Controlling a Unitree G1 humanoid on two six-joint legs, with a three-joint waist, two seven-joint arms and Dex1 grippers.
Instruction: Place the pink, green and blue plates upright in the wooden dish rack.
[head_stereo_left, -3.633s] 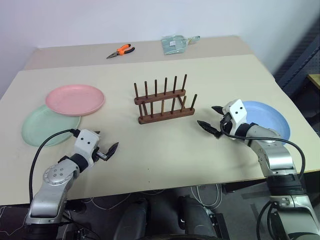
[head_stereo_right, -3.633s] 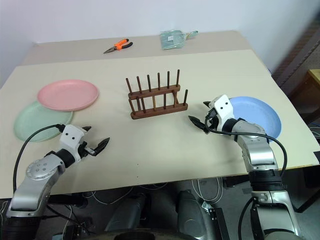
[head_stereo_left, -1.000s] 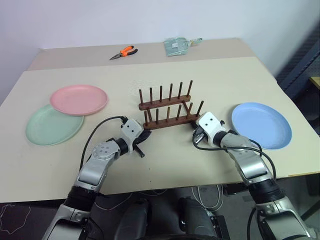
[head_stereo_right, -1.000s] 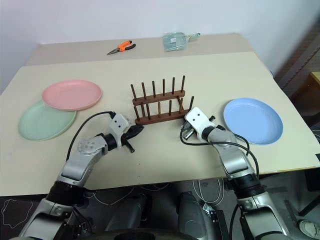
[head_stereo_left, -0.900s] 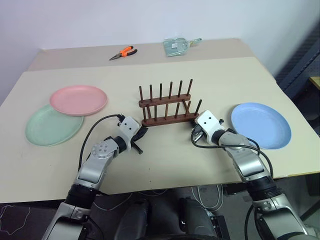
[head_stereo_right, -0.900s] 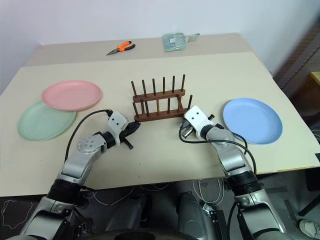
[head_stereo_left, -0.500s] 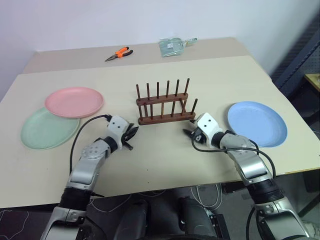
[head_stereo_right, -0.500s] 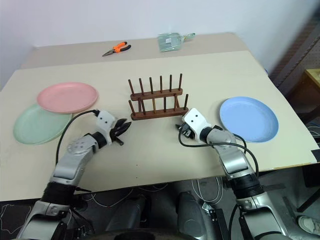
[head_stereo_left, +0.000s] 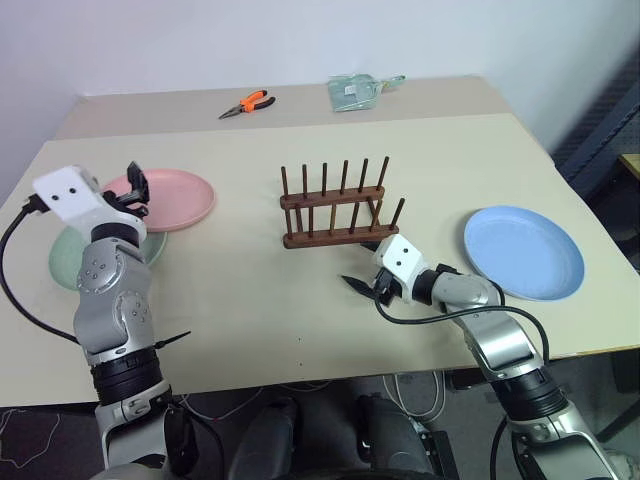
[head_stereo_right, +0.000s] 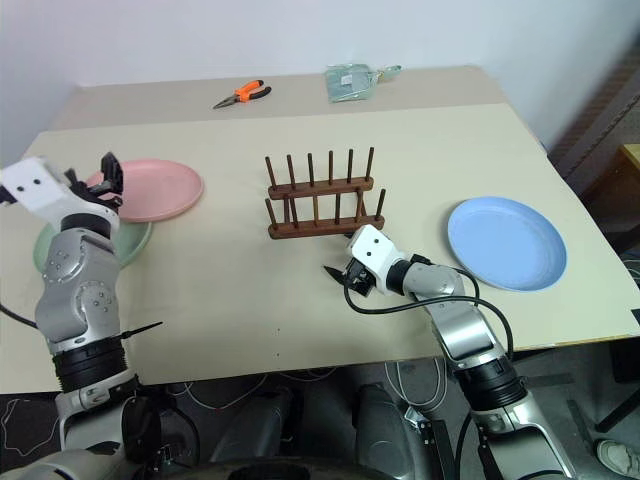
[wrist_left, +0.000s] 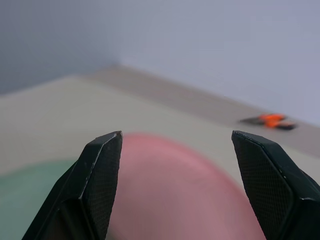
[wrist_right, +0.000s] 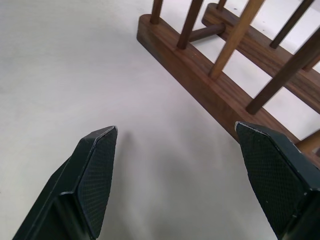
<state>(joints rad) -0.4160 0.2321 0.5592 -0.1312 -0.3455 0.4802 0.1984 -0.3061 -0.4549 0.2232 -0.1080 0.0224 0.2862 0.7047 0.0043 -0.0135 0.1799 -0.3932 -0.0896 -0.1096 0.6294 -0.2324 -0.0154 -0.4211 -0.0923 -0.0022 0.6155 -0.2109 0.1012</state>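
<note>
- Left gripper (head_stereo_left: 134, 189): fingers spread wide, empty, raised over the near-left edge of the pink plate (head_stereo_left: 170, 197), which overlaps the green plate (head_stereo_left: 62, 258).
- Right gripper (head_stereo_left: 364, 283): fingers spread wide, empty, just near of the wooden dish rack (head_stereo_left: 335, 208).
- Rack: long axis runs left-right, pegs upright, empty.
- Blue plate (head_stereo_left: 523, 251): flat, far right.

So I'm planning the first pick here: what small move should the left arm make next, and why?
Probably ease the left gripper down and forward onto the near rim of the pink plate. Its fingers stand wide apart and empty, aimed over that plate, which lies flat, overlapping the green plate. The wooden dish rack holds no plates yet.
</note>
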